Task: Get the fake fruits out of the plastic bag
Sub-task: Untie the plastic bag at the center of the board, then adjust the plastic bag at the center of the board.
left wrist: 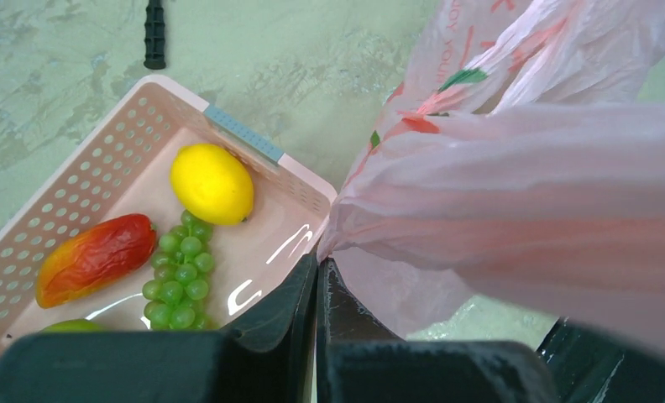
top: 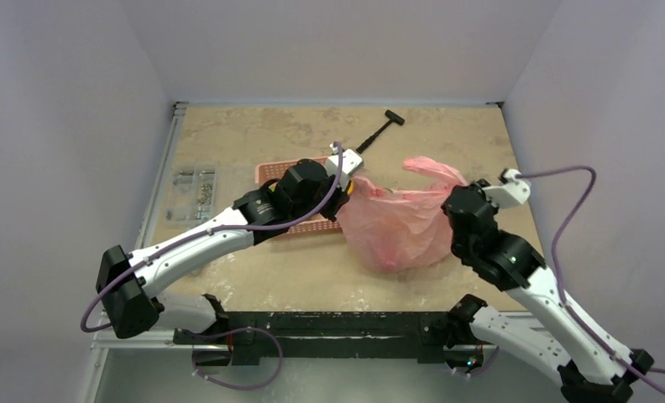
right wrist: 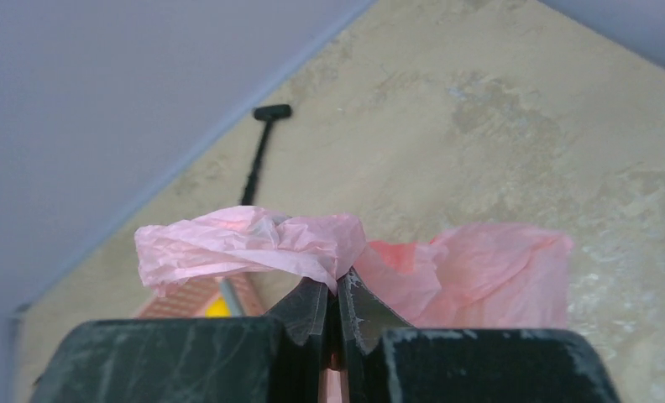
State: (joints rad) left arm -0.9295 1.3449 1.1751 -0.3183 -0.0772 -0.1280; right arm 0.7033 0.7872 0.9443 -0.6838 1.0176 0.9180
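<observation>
The crinkly, translucent pink plastic bag [top: 396,222] bulges in soft folds, its thin edges pinched tight in the left gripper [left wrist: 316,281] and the right gripper [right wrist: 337,294].

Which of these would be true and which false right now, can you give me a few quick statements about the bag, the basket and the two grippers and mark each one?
1. The left gripper is shut on the edge of the bag. True.
2. The right gripper hangs open above the bag. False: it is shut on a bunched bit of the bag.
3. A bunch of green grapes lies in the pink basket. True.
4. The black tool lies inside the basket. False: it lies on the table, beyond the basket.
5. The bag rests on the table between the two arms. True.
</observation>
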